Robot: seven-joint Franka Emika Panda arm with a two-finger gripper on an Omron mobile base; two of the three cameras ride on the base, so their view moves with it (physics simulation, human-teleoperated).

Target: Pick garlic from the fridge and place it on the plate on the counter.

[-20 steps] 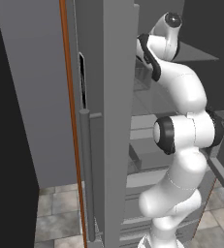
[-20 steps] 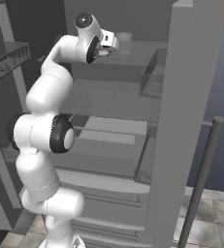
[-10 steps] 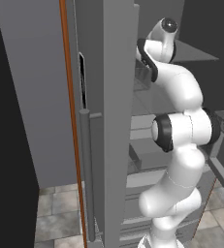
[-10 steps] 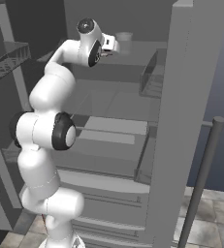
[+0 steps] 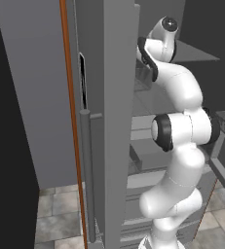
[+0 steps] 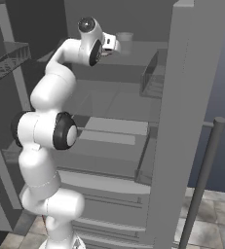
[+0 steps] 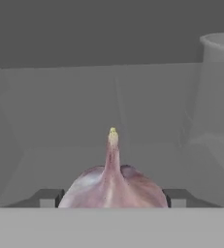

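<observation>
The garlic (image 7: 113, 186) is seen in the hand view directly between the two finger tips (image 7: 48, 197), its pinkish-white bulb filling the gap from one tip to the other and its pointed stem rising straight up from the middle of the hand (image 7: 113, 198). The tips are spread just to the width of the bulb and appear to be pressed against its two sides, so the garlic is taken as pinched in the hand, though the contact points themselves are hidden behind the bulb. Beyond the garlic a grey shelf (image 7: 108, 160) of the fridge (image 6: 192, 121) is seen, with the grey back wall behind it. A translucent grey cup (image 7: 217, 87) stands on that shelf ahead of the hand and off to its right, well apart from the garlic. In the right base view the hand (image 6: 115, 44) is held at the level of the upper shelf inside the open fridge, with the cup (image 6: 125, 42) just beyond it.
</observation>
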